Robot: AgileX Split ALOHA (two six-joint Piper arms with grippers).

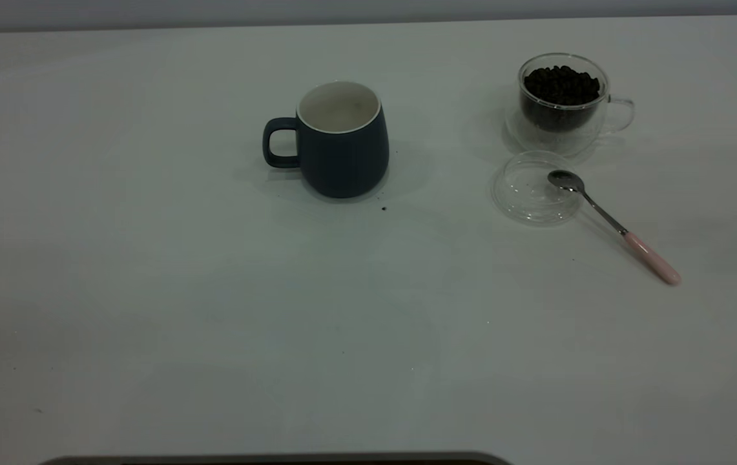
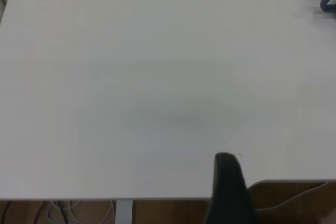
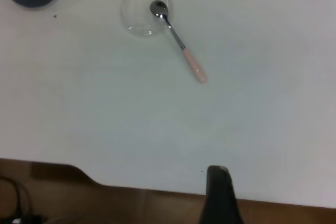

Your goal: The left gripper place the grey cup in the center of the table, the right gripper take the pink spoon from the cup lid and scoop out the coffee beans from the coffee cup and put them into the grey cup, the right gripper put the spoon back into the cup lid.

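The large dark navy-grey matte mug [image 1: 342, 142] with a white inside stands upright near the middle of the wide white counter [image 1: 213, 310], loop handle toward the left arm's side, and looks empty. So the placing step looks done and the spoon pickup is next.

On the right arm's side, the small clear double-walled glass cup [image 1: 563, 103] holds a heap of dark roasted coffee beans [image 1: 560, 84]. Just beside it, nearer the counter's front edge, lies the round shallow clear glass lid [image 1: 529, 188]. The slim teaspoon [image 1: 607, 219] has its shiny metal bowl resting in the lid. Its pale pink handle end lies out on the bare counter.

Key relation: the spoon's long axis runs diagonally, from the bowl in the lid out toward the front and the right edge. In the right wrist view the spoon [image 3: 178, 40] is well ahead of the right hand [image 3: 220, 195], which sits back at the counter's front edge. Pink end points roughly toward that hand, so it is the nearer, free end to grasp.

The left hand [image 2: 228, 182] is parked at the front edge on its own side, far from the mug.

Only one dark finger of each hand shows, so whether either is spread or closed cannot be told.
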